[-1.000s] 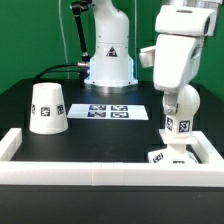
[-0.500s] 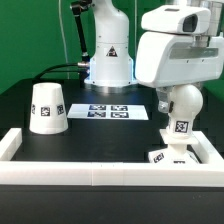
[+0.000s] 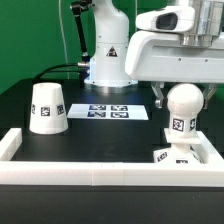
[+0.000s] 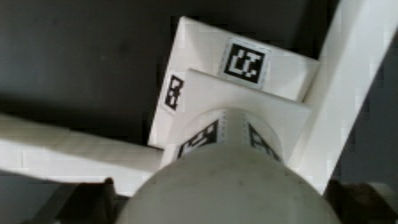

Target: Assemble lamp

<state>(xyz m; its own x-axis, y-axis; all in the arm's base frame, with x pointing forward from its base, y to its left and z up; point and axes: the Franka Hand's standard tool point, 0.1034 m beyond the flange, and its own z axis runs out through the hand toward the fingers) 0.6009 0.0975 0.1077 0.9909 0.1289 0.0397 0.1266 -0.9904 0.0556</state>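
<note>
Bulb (image 3: 181, 112): upright on the base (image 3: 170, 157), ball uppermost, tag facing the exterior camera. The wrist view looks down past the bulb (image 4: 222, 175) onto the base (image 4: 240, 70).
Base: flat in the corner of the border rail (image 3: 90, 172), at the exterior view's right. I judge the corner braces it against sliding or turning while the bulb is worked in.
Jaws: spread, one on each side of the ball and gripping it.
Shade (image 3: 48, 108): standing wide end down at the exterior view's left, well apart from the bulb and probably the next part.
Marker board (image 3: 108, 112): flat behind the gap between shade and bulb.
Edges: rail walls sit close on two sides of the base, so sideways moves there are cramped.
Room: bare counter (image 3: 100, 138) lies between shade and base, and the way straight up looks free.
</note>
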